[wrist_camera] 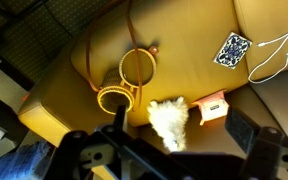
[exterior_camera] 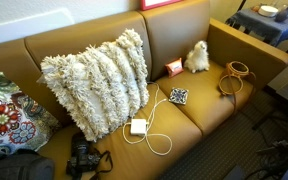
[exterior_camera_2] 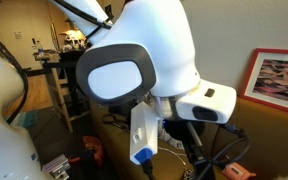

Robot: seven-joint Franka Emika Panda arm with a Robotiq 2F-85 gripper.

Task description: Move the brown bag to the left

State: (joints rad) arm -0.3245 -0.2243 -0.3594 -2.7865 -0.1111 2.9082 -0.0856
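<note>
Wrist view, looking down from above: the brown bag (wrist_camera: 132, 72) lies on the mustard sofa surface (wrist_camera: 189, 30), its round open mouth and round lid side by side and a thin strap trailing away toward the top of the frame. Just beside the bag sits a white plush toy (wrist_camera: 169, 122), and a small orange-red box (wrist_camera: 212, 108) touches or nearly touches the toy. A patterned square coaster (wrist_camera: 232, 48) lies farther along the cushion, near a white cable (wrist_camera: 280, 48). The gripper (wrist_camera: 162, 138) comes in dark and blurred from the bottom edge; its fingers (wrist_camera: 246, 130) stand wide apart with nothing clamped between them, well above the bag. In an exterior view the bag (exterior_camera: 236, 76) rests at the far end of the seat, close to the armrest, with the plush toy (exterior_camera: 196, 57) and box (exterior_camera: 173, 68) against the backrest. Further along the surface (exterior_camera: 209, 105) are the coaster (exterior_camera: 179, 96), a white charger (exterior_camera: 139, 126), a shaggy cream pillow (exterior_camera: 96, 82) and a black camera (exterior_camera: 82, 158). In an exterior view only the white robot arm (exterior_camera_2: 144, 55) fills the frame — the bag is hidden there.
</note>
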